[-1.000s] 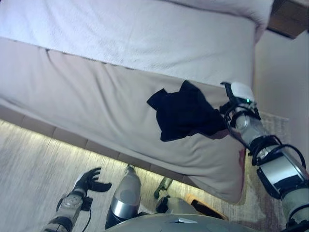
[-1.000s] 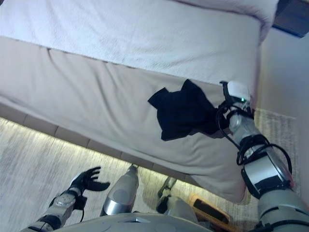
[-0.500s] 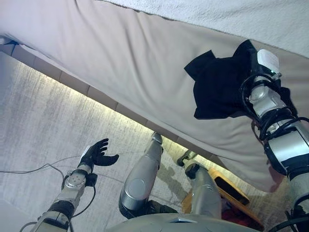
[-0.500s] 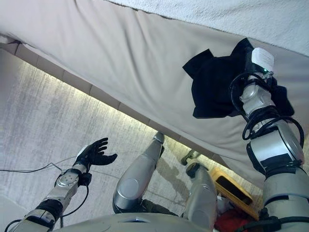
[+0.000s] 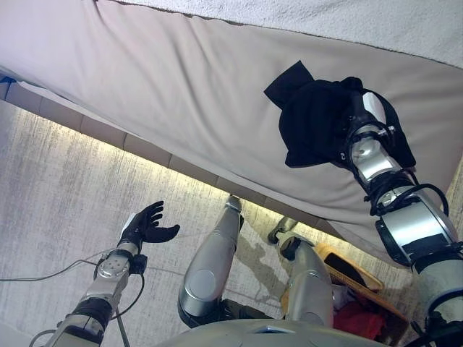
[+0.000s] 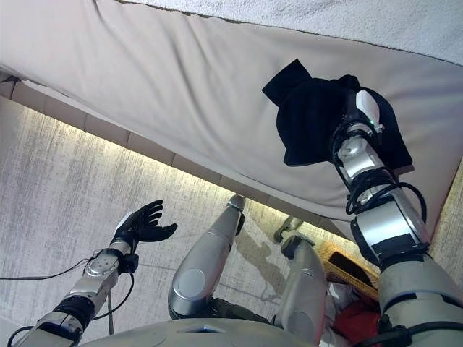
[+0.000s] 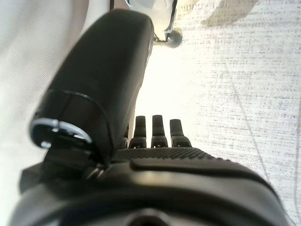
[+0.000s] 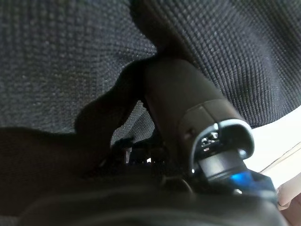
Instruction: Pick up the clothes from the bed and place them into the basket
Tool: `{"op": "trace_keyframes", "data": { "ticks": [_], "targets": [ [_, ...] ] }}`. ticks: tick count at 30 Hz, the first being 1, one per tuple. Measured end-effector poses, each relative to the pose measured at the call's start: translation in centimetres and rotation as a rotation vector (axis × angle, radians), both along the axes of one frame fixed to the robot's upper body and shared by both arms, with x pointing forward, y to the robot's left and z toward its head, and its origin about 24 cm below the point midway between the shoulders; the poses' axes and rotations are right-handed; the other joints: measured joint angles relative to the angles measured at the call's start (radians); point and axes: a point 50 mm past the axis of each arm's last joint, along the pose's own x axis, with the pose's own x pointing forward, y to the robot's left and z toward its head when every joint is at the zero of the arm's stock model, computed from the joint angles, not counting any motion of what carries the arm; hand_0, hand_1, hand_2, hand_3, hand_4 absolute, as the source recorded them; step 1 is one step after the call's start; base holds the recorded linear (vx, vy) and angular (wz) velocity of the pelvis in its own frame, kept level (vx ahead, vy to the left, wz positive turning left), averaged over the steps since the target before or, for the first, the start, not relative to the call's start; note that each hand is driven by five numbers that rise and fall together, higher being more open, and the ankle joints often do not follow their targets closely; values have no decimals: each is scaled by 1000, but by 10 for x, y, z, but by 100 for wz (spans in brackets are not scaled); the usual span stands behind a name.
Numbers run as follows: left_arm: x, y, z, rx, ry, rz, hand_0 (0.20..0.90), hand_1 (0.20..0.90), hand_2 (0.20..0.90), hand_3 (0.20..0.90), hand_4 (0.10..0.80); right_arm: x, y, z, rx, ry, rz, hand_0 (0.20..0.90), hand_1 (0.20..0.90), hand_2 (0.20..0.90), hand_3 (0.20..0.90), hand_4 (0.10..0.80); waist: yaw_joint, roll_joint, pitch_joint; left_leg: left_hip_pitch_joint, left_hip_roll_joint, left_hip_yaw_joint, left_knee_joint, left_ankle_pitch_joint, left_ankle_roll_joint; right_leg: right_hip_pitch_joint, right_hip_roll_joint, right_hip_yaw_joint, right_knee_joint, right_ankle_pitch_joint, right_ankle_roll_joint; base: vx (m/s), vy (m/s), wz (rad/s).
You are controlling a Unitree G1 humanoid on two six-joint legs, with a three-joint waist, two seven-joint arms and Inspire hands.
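Observation:
A black garment (image 5: 315, 119) lies crumpled on the beige bed sheet (image 5: 181, 87) near the bed's front edge. My right hand (image 5: 365, 116) is in the middle of the garment, with the black cloth bunched on both sides of it. In the right wrist view the hand's dark bulk (image 8: 188, 122) presses into the black knit cloth (image 8: 70, 61). My left hand (image 5: 148, 225) is open and empty, low over the carpet, a short way in front of the bed. An orange basket (image 5: 354, 269) stands on the floor at lower right with something red (image 5: 358, 318) in it.
A white blanket (image 5: 325, 18) covers the bed farther back. The bed's base (image 5: 108, 141) runs slantwise with a lit strip under it. Grey carpet (image 5: 58, 195) lies before the bed.
The camera has tilted down and shifted. The black garment is more bunched around my right hand than before. My left hand stays open over the carpet.

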Motion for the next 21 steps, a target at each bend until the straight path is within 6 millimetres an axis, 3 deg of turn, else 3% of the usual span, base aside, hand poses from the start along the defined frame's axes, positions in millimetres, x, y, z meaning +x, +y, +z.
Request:
{"op": "trace_keyframes", "data": {
  "ticks": [8,9,10,16,21],
  "targets": [
    [5,-9,-1,-2,1,-37,900,900,900,900,800,2,12,-7,-19,43,19,900,900,900,900,800,2,4,-3,19,15,-2,-32,9,-13,11,11,-7,-16,0,-8,-49,-40,-1],
    [5,-9,-1,-1,2,-36,900,900,900,900,800,3,13,-6,-22,51,15,552,552,552,494,394,2,5,-3,18,15,-3,-33,13,-19,10,14,-7,-16,-1,-11,-41,-46,-2],
    [5,-9,-1,0,2,-35,900,900,900,900,800,4,14,-6,-32,57,13,300,300,300,200,100,2,5,-3,18,15,-5,-33,17,-26,9,18,-8,-16,-3,-14,-29,-50,2],
    [8,-8,1,3,-6,-36,900,900,900,900,800,6,4,7,-61,45,-28,300,300,300,200,100,9,12,-7,20,19,-17,-35,21,-37,19,22,-20,-23,-6,-21,25,-39,4],
    [8,-6,0,10,2,-29,900,900,900,900,800,1,-3,-5,-57,88,-58,300,300,300,200,100,24,15,-7,54,32,-29,-39,22,-41,71,36,-38,-58,-6,-21,33,-61,6]
  ]
}}
